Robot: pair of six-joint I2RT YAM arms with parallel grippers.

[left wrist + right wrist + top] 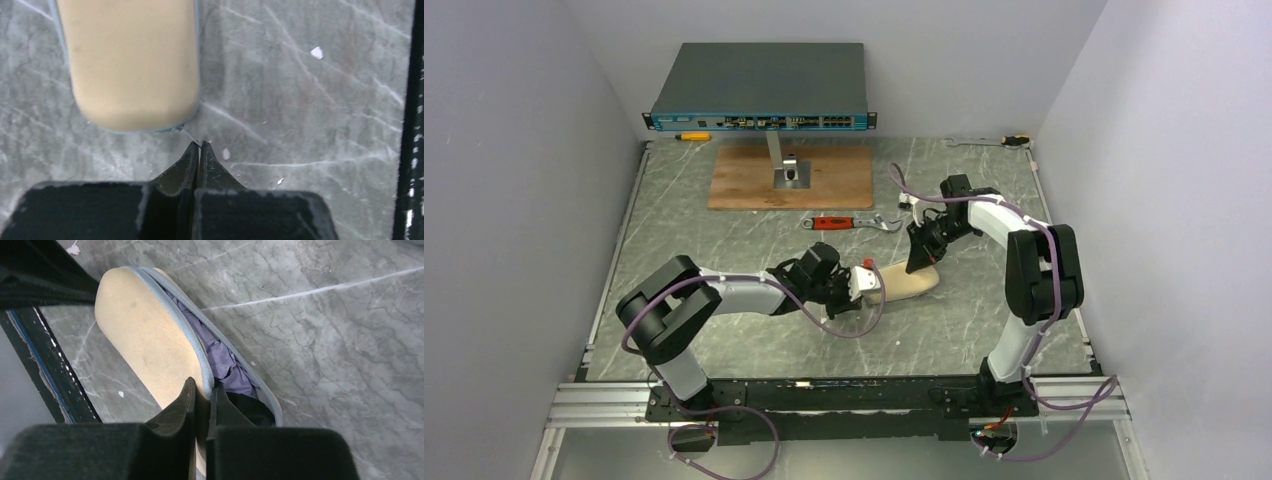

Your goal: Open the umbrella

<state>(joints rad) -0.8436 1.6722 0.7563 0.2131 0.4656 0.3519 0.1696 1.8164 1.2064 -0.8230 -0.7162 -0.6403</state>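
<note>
Lying flat, a tan oblong zip case [909,283], part-unzipped, shows the bunched lilac-fabric umbrella [222,362] inside.
Right gripper [204,387] pinches the case's tan flap; left gripper [199,145] closed tight beside the case end.

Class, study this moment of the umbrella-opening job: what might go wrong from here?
1. The right claw pinches only the thin rim of the tan oval zip case; the rim may slip free.
2. Lilac umbrella fabric bulges at the grey zipper and may snag there.
3. The left claw, shut at the case's other end, seems to hold only a fine thread, so the case may slide.
</note>
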